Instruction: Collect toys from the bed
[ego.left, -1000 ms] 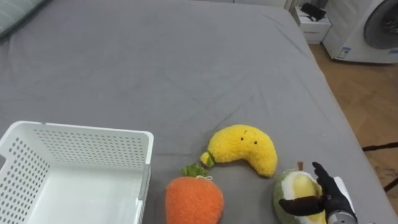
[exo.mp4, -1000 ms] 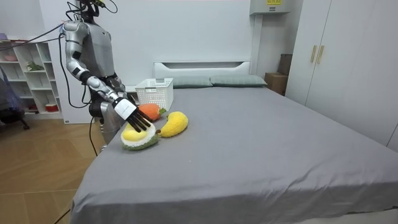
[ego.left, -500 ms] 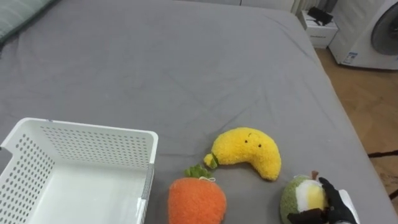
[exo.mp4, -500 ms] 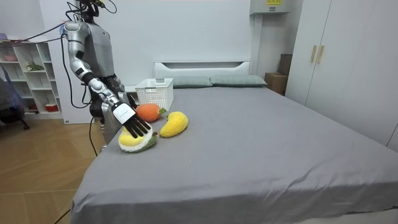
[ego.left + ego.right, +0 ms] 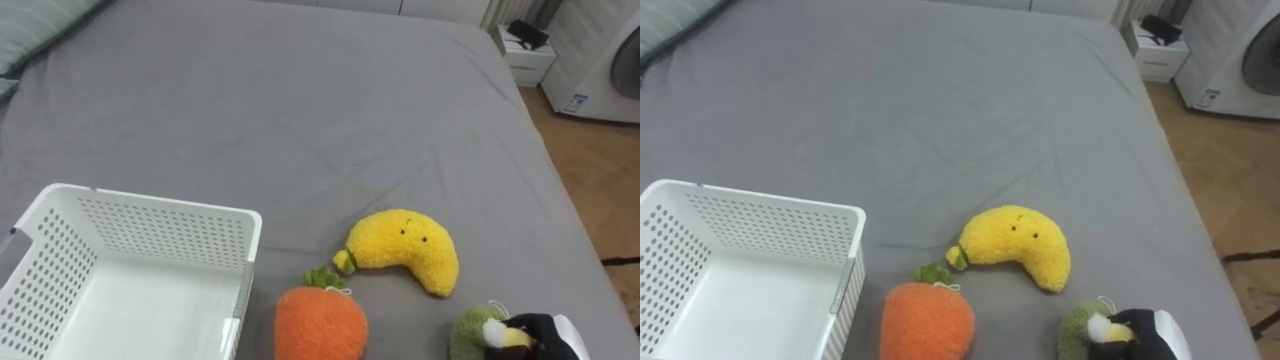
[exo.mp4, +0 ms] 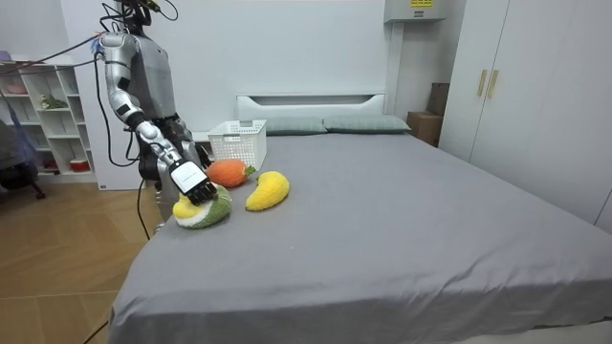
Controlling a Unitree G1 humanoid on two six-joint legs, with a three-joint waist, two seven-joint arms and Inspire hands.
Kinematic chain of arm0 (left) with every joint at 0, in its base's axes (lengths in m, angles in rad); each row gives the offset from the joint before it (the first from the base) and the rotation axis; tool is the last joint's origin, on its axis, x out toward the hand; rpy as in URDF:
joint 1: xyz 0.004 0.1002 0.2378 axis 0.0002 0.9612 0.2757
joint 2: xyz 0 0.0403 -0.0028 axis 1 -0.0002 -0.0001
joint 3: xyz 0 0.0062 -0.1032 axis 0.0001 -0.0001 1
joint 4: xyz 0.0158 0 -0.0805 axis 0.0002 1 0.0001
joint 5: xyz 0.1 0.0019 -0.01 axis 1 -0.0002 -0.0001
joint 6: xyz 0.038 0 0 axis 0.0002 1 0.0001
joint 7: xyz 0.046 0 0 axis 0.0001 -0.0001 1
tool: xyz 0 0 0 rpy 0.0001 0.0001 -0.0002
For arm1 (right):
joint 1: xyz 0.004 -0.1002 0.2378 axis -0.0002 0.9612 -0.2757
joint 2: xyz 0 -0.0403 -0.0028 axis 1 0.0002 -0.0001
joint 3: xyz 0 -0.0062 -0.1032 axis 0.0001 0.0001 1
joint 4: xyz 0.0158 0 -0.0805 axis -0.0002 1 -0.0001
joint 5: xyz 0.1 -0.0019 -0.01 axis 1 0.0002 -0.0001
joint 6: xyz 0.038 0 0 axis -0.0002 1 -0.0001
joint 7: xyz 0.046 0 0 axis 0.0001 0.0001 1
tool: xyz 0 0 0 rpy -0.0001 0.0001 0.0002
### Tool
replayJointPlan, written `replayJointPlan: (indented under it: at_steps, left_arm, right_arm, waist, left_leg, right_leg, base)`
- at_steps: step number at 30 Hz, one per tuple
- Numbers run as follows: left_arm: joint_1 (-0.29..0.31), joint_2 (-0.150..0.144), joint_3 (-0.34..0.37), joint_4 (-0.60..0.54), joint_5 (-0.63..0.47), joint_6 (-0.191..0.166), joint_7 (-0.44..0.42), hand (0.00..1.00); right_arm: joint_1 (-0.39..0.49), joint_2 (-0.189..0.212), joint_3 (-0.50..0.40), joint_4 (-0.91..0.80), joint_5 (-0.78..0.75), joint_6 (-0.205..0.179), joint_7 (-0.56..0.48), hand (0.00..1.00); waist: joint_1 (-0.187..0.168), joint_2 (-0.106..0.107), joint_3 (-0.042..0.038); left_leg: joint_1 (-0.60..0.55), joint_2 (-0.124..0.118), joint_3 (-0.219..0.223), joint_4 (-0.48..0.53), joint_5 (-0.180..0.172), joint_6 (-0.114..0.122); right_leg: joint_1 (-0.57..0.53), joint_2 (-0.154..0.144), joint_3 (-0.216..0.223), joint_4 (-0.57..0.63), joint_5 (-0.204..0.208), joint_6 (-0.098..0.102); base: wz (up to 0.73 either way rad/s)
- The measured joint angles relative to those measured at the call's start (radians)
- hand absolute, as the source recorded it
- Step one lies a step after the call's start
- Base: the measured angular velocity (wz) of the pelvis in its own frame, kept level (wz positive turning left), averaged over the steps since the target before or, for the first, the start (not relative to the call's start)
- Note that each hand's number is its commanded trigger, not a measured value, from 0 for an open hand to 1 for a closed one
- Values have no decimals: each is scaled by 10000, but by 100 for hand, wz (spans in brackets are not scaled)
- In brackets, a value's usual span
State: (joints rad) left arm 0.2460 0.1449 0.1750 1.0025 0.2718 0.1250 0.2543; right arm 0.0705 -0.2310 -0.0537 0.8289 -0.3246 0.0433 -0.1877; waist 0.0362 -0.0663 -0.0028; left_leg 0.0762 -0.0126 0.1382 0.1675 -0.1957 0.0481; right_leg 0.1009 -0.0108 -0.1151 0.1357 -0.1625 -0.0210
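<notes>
On the grey bed lie a yellow banana plush (image 5: 405, 248) and an orange carrot plush (image 5: 320, 322), side by side. A green plush with a yellow middle (image 5: 468, 333) sits at the bed's near right edge. My right hand (image 5: 540, 335) lies over it with its black fingers curled round the yellow part. In the room view the same hand (image 6: 194, 181) rests on top of the green plush (image 6: 208, 213) at the bed's edge, where I stand. A white perforated basket (image 5: 150, 232) stands open at the near left, with nothing showing inside.
A grey-green pillow (image 5: 40, 28) lies at the far left. Beyond the bed's right edge are wooden floor, a small white cabinet (image 5: 527, 52) and a washing machine (image 5: 610, 60). The wide far part of the bed (image 5: 280, 100) is bare sheet.
My right hand's fingers went from straight to curled over the green plush, and the toy slid toward the bed's edge. The head camera shifted slightly.
</notes>
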Motion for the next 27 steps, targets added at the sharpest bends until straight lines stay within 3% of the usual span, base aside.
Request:
replayJointPlan:
  at_steps: [15, 21, 22, 23, 27]
  left_arm:
    - [-1, 0, -18, 9, -7, -3, -4, 0]
    - [4, 2, -4, -1, -78, -8, -19, 0]
    - [1, 3, 4, -1, -75, -8, -24, 0]
    - [-1, 2, 6, 1, -75, -7, -52, 0]
    - [-5, 6, 218, -3, -86, -8, -125, 0]
  right_arm:
    - [-40, 6, 228, 184, 160, -5, 145, 100]
    - [-76, 8, -86, -44, 149, 22, -50, 100]
    - [-62, 0, -141, -306, 142, 119, -28, 100]
    - [-52, -3, -183, -741, 142, 227, 58, 100]
    - [146, -12, -203, -2115, 336, 228, 299, 100]
  waist:
    - [5, 8, 8]
    - [-20, -7, -5]
    - [-44, -51, -20]
    - [-56, -16, 16]
    - [-89, -2, 48]
  left_leg:
    - [-27, 3, -8, -51, -4, 4]
    - [-116, -4, -2, 31, -2, 6]
    - [-120, 0, 16, 27, 1, 6]
    - [-124, 5, 51, 20, 4, 8]
    - [-75, 18, 221, -16, 6, 11]
  right_leg:
    - [14, 0, -3, 34, 2, 0]
    - [-117, 0, 20, 38, 1, 0]
    - [-153, 1, 36, 78, 1, 0]
    - [-169, 2, 68, 159, -3, 0]
    - [-201, 9, 175, 167, -2, 0]
  base:
    - [0]
    - [-1]
    - [-6]
    - [-9]
    - [-9]
